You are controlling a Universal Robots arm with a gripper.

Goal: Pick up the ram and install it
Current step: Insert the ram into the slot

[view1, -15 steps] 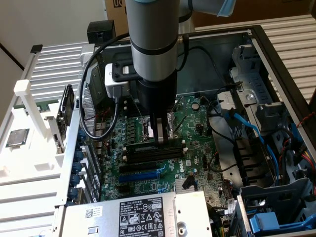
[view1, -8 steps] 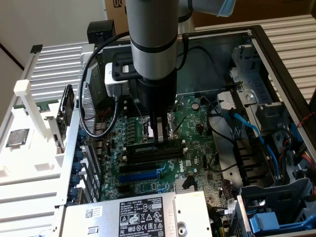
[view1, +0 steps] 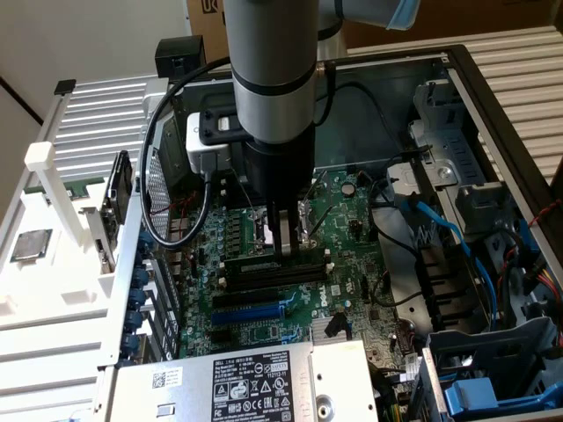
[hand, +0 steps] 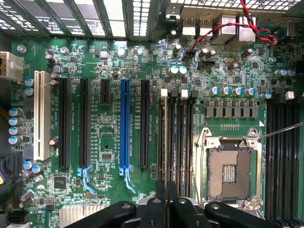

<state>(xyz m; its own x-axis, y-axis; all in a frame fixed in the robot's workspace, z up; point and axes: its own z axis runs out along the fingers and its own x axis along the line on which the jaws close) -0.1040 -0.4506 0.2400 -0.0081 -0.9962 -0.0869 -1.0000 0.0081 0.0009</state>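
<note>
Pincer (hand: 166,189) low on motherboard (hand: 109,142), fingers drawn near together, clamped as it seems on ram (view1: 259,264), which stands edge-on at a black slot beside processor socket (hand: 232,173). Ram likely light, stiff, thin, fragile; hold flat faces mid-length, clear of contacts.

White slatted bench (view1: 519,83), cardboard box (view1: 449,22) behind
</note>
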